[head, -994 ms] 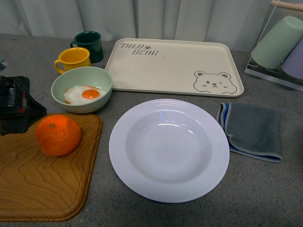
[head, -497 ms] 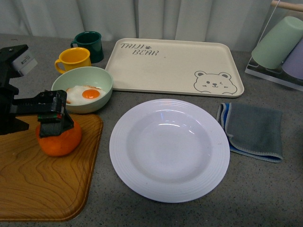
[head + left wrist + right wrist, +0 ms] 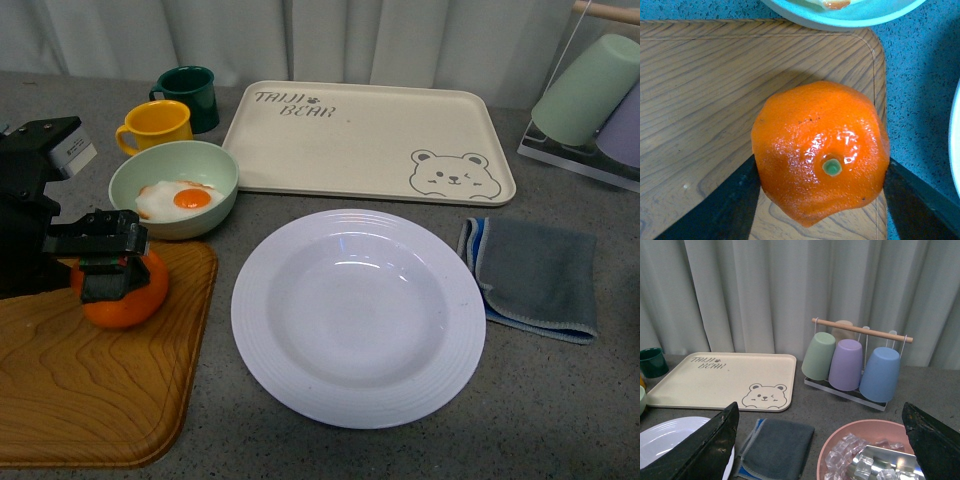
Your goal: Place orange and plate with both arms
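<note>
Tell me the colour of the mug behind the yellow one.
The mug is dark green, clearest in the front view.

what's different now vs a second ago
The left gripper came in from the left edge, dropped over the orange and closed its fingers against both sides. The orange still rests on the wooden board, about where it was. The plate, bowl, tray and cloth have not moved.
</note>
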You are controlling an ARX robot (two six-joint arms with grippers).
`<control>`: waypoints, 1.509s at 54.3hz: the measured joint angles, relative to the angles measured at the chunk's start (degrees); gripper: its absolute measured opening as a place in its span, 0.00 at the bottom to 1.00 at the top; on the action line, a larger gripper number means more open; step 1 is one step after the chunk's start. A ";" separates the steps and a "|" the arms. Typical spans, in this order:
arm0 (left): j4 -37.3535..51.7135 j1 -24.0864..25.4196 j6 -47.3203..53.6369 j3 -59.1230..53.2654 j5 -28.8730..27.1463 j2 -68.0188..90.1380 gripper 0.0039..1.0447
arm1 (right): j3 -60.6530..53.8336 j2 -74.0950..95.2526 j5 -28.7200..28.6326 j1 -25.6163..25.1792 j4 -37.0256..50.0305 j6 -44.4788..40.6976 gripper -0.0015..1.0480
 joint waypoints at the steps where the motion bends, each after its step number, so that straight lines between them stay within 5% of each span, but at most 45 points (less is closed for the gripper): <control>1: 0.00 -0.04 0.00 0.00 0.00 -0.02 0.60 | 0.00 0.00 0.00 0.00 0.00 0.00 0.91; 14: -0.94 -2.47 -0.61 0.00 1.05 -4.04 0.45 | 0.00 0.00 -0.02 0.00 0.00 0.00 0.91; 35: -0.72 -21.97 -6.71 10.47 -2.12 2.10 0.45 | 0.00 0.00 -0.02 0.00 0.00 0.00 0.91; 61: -0.77 -24.35 -6.91 15.21 -3.41 11.50 0.43 | 0.00 0.00 -0.02 0.00 0.00 0.00 0.91; 78: 0.37 -24.17 -6.91 14.80 -2.97 11.06 0.95 | 0.00 0.00 -0.02 0.00 0.00 0.00 0.91; 82: 0.59 -24.00 -6.88 14.34 -3.06 10.29 0.94 | 0.00 0.00 -0.02 0.00 0.00 0.00 0.91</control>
